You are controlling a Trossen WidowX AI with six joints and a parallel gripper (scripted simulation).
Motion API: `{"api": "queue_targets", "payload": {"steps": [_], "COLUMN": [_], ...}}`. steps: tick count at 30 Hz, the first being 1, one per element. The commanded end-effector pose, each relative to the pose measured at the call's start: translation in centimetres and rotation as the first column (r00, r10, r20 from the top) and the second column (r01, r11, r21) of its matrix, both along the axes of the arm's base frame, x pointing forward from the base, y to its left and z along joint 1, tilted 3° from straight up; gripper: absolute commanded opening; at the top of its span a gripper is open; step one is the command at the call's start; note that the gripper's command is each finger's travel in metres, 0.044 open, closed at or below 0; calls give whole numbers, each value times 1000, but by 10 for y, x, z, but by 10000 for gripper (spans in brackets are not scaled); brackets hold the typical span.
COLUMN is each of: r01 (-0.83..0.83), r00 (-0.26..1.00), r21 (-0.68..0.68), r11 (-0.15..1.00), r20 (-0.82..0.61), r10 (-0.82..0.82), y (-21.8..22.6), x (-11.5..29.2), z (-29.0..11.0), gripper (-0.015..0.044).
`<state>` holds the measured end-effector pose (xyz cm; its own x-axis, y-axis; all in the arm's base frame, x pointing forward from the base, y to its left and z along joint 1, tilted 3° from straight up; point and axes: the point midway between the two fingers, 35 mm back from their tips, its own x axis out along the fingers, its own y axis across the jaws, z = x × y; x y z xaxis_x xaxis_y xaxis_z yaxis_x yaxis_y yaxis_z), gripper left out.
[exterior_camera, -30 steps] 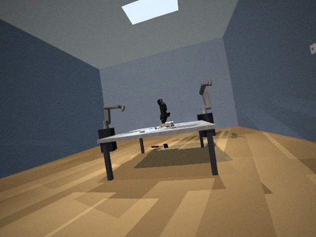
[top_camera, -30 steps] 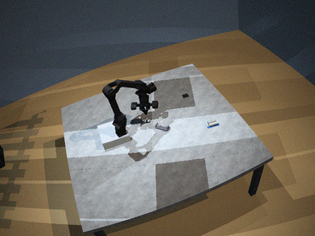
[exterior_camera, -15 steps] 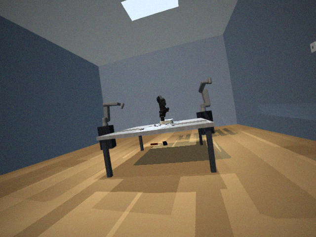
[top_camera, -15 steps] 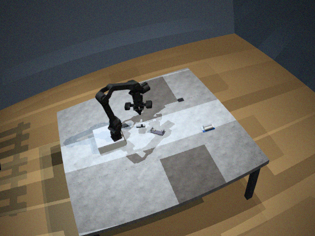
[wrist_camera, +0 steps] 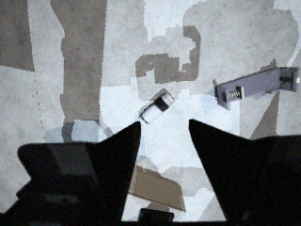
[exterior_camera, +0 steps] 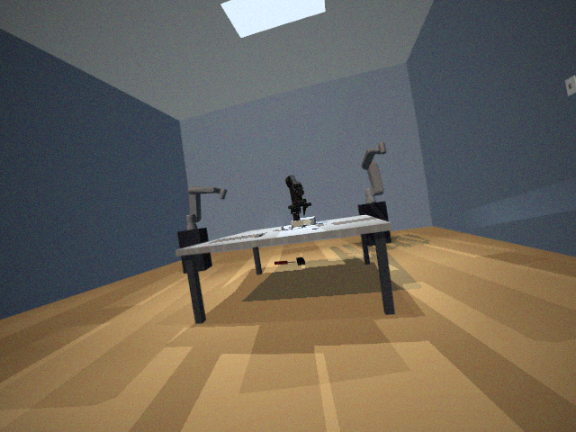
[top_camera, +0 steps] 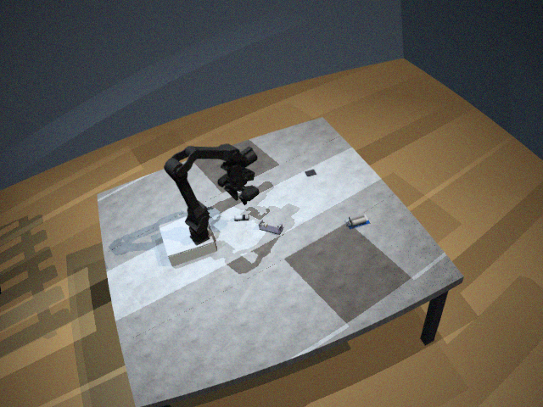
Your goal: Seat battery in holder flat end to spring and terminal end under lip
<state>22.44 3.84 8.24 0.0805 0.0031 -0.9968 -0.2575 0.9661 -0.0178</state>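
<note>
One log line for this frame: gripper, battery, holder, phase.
gripper: open, holding nothing, above table | battery: lying on table, tilted, beyond fingertips | holder: vacant, spring visible, apart from battery | phase: pre-grasp approach
</note>
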Motion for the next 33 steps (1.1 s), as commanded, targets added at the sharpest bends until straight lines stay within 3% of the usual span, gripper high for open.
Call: {"api": "queue_targets", "payload": {"steps": [1, 5, 33], "r01": [595, 762, 762], "r00": [804, 647, 647], "r21": [35, 47, 47], "r11": [803, 646, 646], "r20": [-24, -33, -33], "r10": [-595, -761, -761], "y": [4, 5, 5], "x": [-8, -11, -8], "z": [-30, -39, -59], "gripper": [232, 232, 232]}}
